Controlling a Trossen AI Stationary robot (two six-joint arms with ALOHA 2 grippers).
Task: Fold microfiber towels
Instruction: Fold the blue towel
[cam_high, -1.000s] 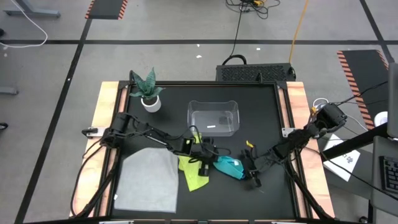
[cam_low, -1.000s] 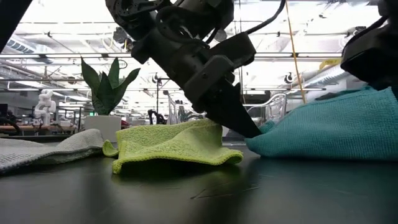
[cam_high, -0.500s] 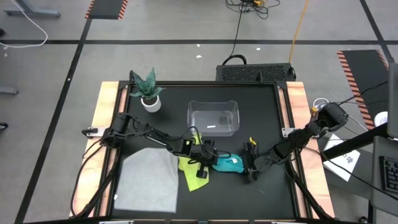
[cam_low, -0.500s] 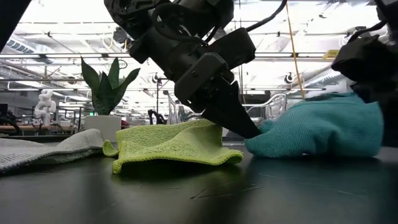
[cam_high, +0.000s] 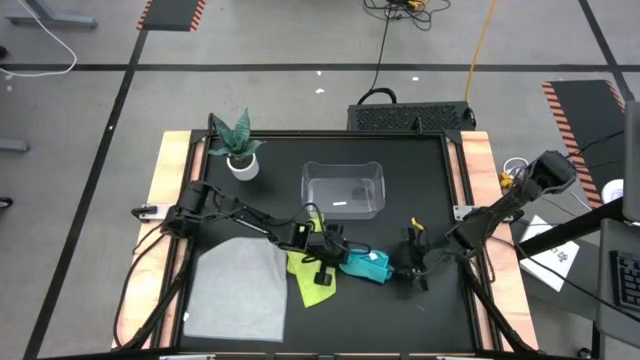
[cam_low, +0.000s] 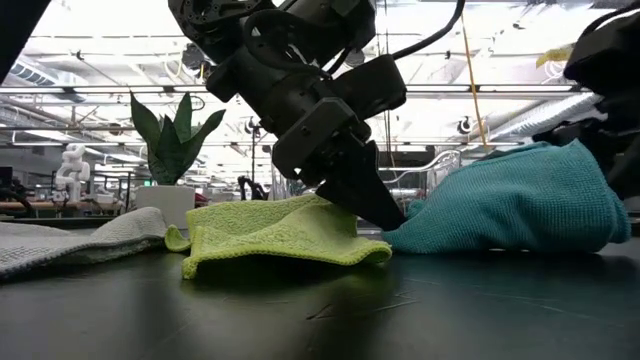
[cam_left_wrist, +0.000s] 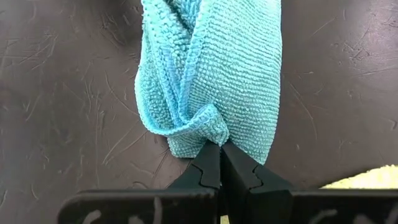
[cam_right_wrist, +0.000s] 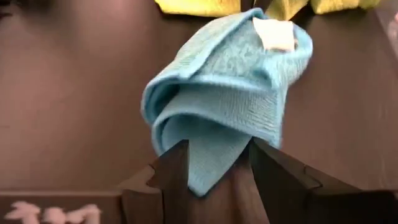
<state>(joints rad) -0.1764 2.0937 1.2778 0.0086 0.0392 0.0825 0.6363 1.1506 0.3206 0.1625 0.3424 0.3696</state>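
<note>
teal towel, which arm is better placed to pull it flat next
Right. The left gripper is shut on one end of the teal towel, anchoring it. The right gripper sits at the opposite end with open jaws around a hanging corner, so it can probably close and draw outward.

A grey concrete floor (cam_high: 250, 50) is spreading around the black-topped table (cam_high: 420, 160), with dark lines crossing it and orange-striped mats (cam_high: 170, 12) lying beyond the table. Bright ceiling lights (cam_low: 120, 20) are glowing over the hall behind the table.
</note>
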